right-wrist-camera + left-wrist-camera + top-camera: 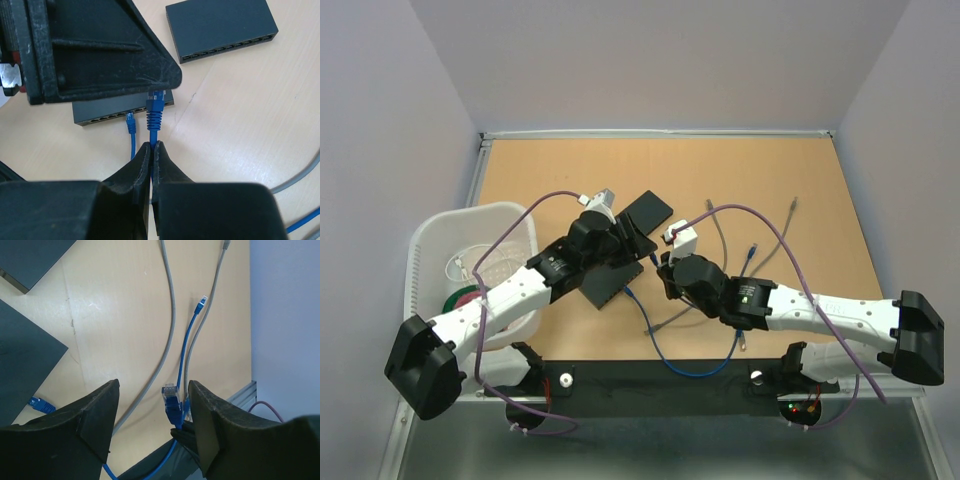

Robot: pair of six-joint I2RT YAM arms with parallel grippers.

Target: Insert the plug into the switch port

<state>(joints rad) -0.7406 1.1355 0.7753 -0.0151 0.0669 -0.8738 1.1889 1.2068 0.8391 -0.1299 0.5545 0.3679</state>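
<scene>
The right end effector is clenched on the blue cable, its two fingers pressed together just behind the plug. In the right wrist view the plug stands out beyond the fingertips and points up the frame at the right end of the black switch, whose row of ports faces it. Its tip lies over that front edge, but it is hard to tell whether it touches. In the left wrist view the same plug has its clear tip bare, with worktop behind it, so it is not seated in a port.

The left end effector is released, its jaws standing apart with the plug in the gap between them. The plug is nearer the finger on the right of that frame and apart from both fingers. Seen from the right wrist, the left end effector fills the upper left of the frame, overhanging the switch.

A second blue plug sits at the switch's ports just left of the held one in the right wrist view, and it appears at the lower left edge of the left wrist view. A second black switch lies in the upper right of the right wrist frame, well apart from the first.

From the top camera both arms meet at the centre of the worktop over the switch. Grey cables trail to the right of centre, and a white basket stands at the left edge.
</scene>
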